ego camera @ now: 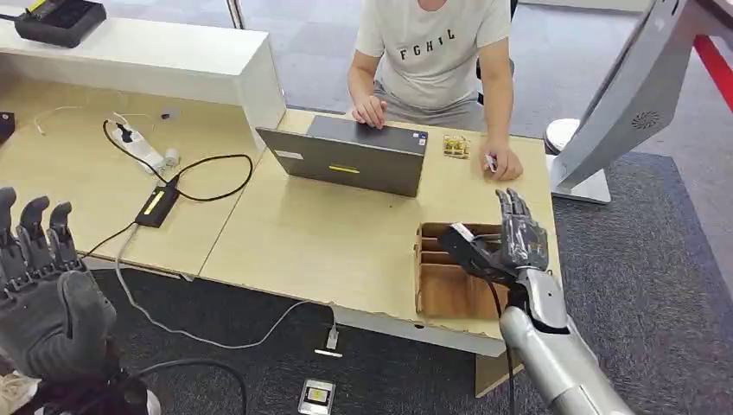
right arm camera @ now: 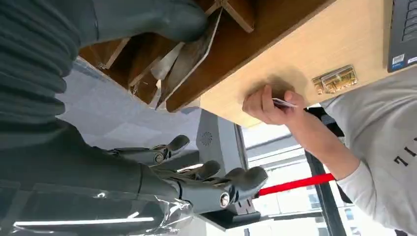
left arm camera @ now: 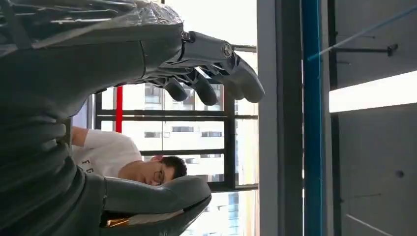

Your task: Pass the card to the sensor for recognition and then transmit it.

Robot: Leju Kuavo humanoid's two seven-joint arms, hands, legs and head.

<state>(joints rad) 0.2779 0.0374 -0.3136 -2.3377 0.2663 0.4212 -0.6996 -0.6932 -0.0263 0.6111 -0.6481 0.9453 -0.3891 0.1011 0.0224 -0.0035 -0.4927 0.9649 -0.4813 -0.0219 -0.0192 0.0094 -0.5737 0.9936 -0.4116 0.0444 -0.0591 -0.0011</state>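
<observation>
A wooden slotted box (ego camera: 445, 290) stands at the desk's near right edge. Pale cards (right arm camera: 189, 54) lean in its slots (right arm camera: 147, 73). My right hand (ego camera: 521, 235) hovers over the box with fingers (right arm camera: 216, 179) stretched out and apart. Its thumb (right arm camera: 147, 19) lies close to the cards; I cannot tell whether it touches them. My left hand (ego camera: 47, 277) is raised at the lower left, off the desk, with fingers (left arm camera: 221, 73) and thumb (left arm camera: 157, 194) apart and nothing between them. A black power adapter with a yellow strip (ego camera: 157, 206) lies on the left desk.
A person in a white shirt (ego camera: 432, 52) sits across the desk behind a grey laptop (ego camera: 350, 156), holding a small white card (ego camera: 491, 162) (right arm camera: 283, 102). A power strip (ego camera: 138, 149) and cables lie on the left. A grey monitor stand (ego camera: 605, 121) is at the right.
</observation>
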